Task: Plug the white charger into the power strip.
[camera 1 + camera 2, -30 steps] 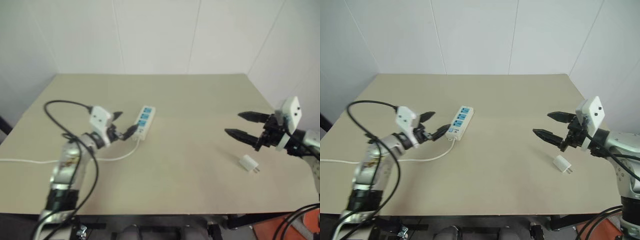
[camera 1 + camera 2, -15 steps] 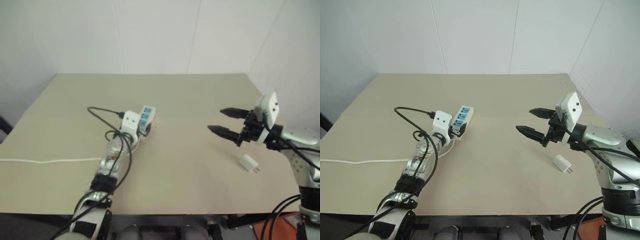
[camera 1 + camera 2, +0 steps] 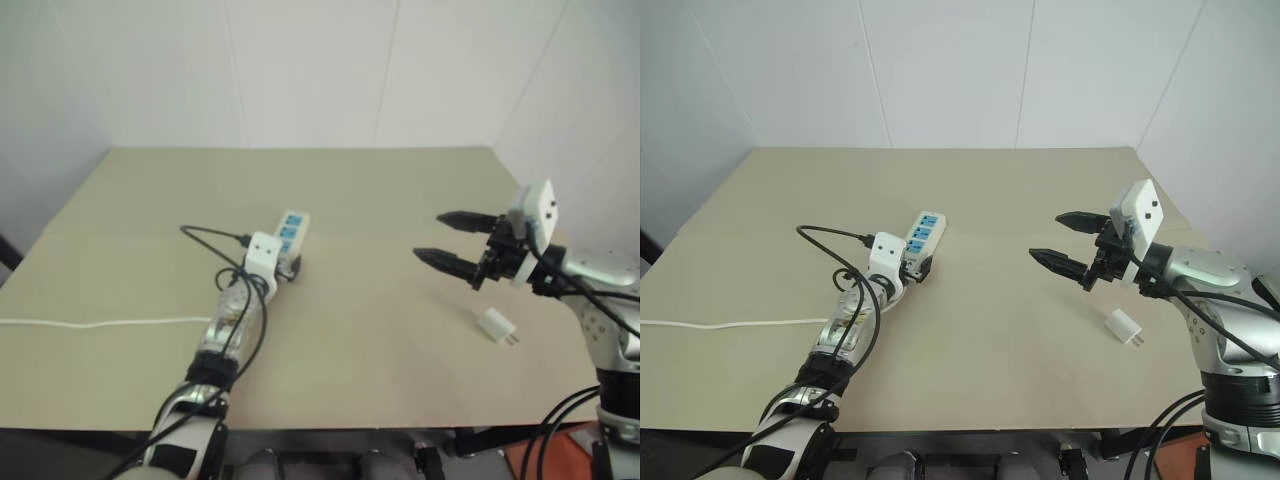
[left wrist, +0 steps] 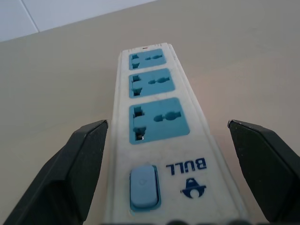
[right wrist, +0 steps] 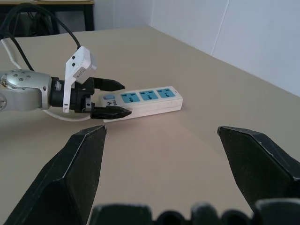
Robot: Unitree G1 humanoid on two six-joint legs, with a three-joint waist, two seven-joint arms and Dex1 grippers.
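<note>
my left gripper (image 4: 164, 154) wide, fingers straddling the switch end of the long white blue-socketed power strip (image 3: 919, 238) | my right gripper (image 3: 1060, 243) wide, empty, above table | small white cube charger (image 3: 1124, 326) lying near table's right edge

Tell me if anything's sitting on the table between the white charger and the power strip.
Nothing visible is. The white charger lies near the table's right side, below the open right gripper. Bare tabletop runs from it to the power strip, whose switch end sits between the open left gripper's fingers.

A beige table (image 3: 1040, 200) carries the power strip (image 3: 918, 236), its cord (image 3: 730, 322) and the white charger (image 3: 1124, 326).
</note>
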